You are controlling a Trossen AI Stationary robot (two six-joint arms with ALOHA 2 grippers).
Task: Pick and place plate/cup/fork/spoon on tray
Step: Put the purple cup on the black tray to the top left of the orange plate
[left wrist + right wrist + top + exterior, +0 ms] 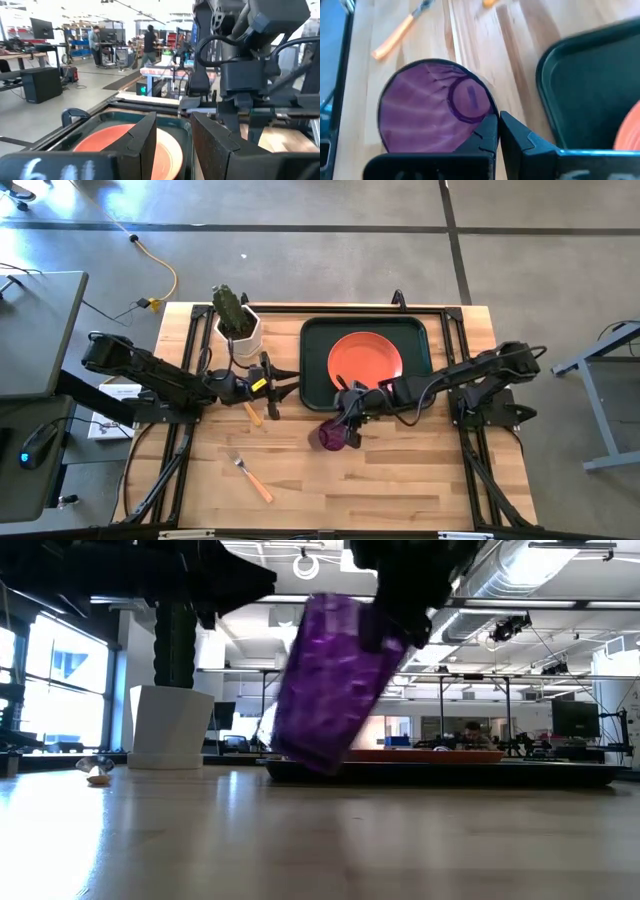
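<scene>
Right gripper (349, 426): clamping the cup's rim, one finger inside and one outside, and carrying it tilted just off the tray's near edge.
Cup (333, 436): hanging clear of the wood in the low view (330, 680), mouth turned toward the wrist camera; pinching the wall is what's letting it ride securely.
Tray (312, 370): sitting at the table's far middle, its rim just beside the cup, so the carry looks like a short one.
Plate (365, 360): already lying flat inside the tray, filling a good part of it; I'm judging the cup will need the bare strip beside it.
Left gripper (270, 385): moving near the tray's left edge, fingers standing apart and holding nothing, likely keeping out of the right arm's lane.
Fork (250, 477): lying on the near part of the table, well apart from the tray, untouched.
Spoon (250, 413): an orange handle is showing just below the left gripper; probably this piece, bowl hidden.
Cactus pot (240, 330): standing left of the tray, not part of the job.
</scene>
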